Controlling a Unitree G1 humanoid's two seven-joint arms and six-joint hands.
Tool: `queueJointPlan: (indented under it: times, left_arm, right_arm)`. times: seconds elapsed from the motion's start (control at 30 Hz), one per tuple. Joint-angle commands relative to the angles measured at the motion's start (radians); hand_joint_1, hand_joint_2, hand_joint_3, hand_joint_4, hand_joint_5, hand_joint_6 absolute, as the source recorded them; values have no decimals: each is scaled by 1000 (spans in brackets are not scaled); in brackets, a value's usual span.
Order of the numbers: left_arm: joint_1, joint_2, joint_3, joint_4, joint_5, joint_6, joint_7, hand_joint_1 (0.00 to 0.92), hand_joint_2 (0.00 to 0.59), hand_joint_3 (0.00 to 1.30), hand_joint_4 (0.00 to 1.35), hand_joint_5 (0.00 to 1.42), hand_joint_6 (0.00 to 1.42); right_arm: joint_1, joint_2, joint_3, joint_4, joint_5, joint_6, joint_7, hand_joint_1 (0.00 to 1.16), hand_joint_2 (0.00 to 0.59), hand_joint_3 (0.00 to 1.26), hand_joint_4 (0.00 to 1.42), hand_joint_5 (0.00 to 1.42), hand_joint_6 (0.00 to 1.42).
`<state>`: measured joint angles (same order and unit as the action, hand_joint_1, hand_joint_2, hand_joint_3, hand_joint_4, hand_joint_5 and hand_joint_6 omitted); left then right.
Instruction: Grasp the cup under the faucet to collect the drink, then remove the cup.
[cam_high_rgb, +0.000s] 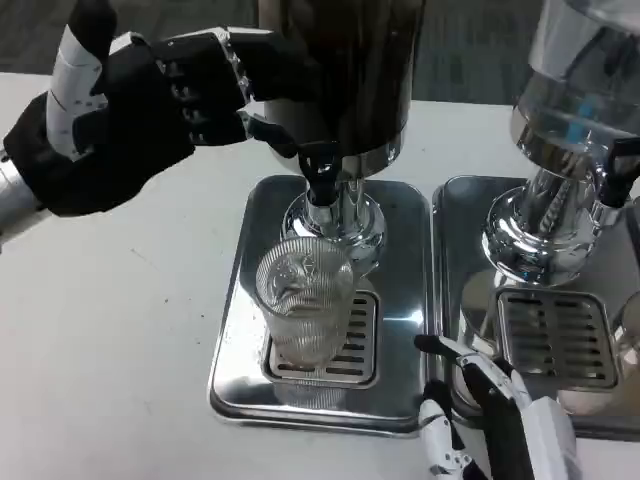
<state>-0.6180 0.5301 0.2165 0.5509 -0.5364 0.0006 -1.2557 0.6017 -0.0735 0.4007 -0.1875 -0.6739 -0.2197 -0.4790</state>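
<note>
Your cup upright on drip tray grate under faucet, left robot hand fingers reaching to dispenser, grip unclear, right robot hand spread beside tray, empty

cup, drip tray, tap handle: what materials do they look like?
Cup: clear ribbed plastic or glass, see-through; can't tell which. Drip tray: polished metal, likely stainless steel, with mirror reflections. Tap handle: black, matte, probably plastic.
</note>
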Motion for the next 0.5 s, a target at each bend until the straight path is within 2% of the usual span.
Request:
queueJointPlan:
  times: [0.03,0.5]
  left_arm:
    - [-22,4,-1,-1,6,1,-16,0,74,367,235,184,292]
    - [6,24,21,-60,-19,56,-40,0,75,376,259,197,305]
  right_arm:
    - [2,6,1,11,6,-15,-15,214,509,317,233,159,33]
    - [-5,1,-4,16,14,-17,-7,214,509,317,233,159,33]
